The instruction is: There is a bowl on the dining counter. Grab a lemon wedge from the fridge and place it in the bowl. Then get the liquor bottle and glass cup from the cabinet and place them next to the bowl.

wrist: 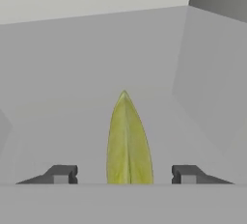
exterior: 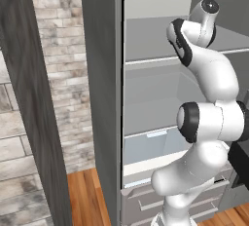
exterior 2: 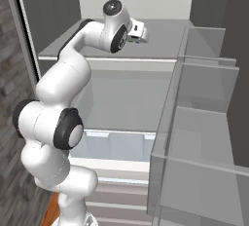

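End effector fingers stood spread either side of the lemon wedge, apparently not touching; I feared an off-centre squeeze could squirt it away.

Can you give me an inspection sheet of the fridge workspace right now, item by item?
Surface: grey fridge shelf, bare around the wedge.
Job's things: lemon wedge lies on the shelf, centred between the fingertips; bowl, bottle and cup nothing seen.
Clutter: nothing seen.
Grippers: gripper reaches into the fridge; fingers stand apart either side of the wedge, with gaps showing, no contact yet.
Cables: nothing seen.
Surroundings: open fridge door with clear bins, drawer below, brick wall, wooden floor.
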Robot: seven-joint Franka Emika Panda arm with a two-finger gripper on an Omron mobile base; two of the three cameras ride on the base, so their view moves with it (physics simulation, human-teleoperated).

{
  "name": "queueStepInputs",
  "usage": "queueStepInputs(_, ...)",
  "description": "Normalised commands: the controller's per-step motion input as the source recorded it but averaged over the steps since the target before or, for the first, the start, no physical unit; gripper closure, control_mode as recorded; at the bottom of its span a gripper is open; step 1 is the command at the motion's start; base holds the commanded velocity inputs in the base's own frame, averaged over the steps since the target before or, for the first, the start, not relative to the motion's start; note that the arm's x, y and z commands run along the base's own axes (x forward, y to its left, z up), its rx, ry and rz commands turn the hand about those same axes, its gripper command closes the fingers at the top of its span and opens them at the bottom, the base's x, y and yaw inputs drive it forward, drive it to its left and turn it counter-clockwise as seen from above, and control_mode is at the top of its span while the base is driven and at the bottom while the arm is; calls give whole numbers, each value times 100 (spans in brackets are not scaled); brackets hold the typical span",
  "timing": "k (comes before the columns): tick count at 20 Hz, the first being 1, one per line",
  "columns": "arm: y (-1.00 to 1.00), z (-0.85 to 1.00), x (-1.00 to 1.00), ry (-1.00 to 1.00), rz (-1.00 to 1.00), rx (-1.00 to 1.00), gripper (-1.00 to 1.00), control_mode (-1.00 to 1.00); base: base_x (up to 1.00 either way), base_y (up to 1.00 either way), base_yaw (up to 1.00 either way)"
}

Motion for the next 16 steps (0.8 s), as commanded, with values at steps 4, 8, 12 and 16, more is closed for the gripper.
queueStepInputs(4, -3, -11, 1, 0, 0, 0, 100, -100, 0, 0, 0)
queueStepInputs(8, 0, 0, 0, 1, 0, 0, 100, -100, 0, 0, 0)
queueStepInputs(12, 0, 0, -3, 0, 0, 0, 100, -100, 0, 0, 0)
queueStepInputs(16, 4, 0, -17, -3, 0, 0, 100, -100, 0, 0, 0)
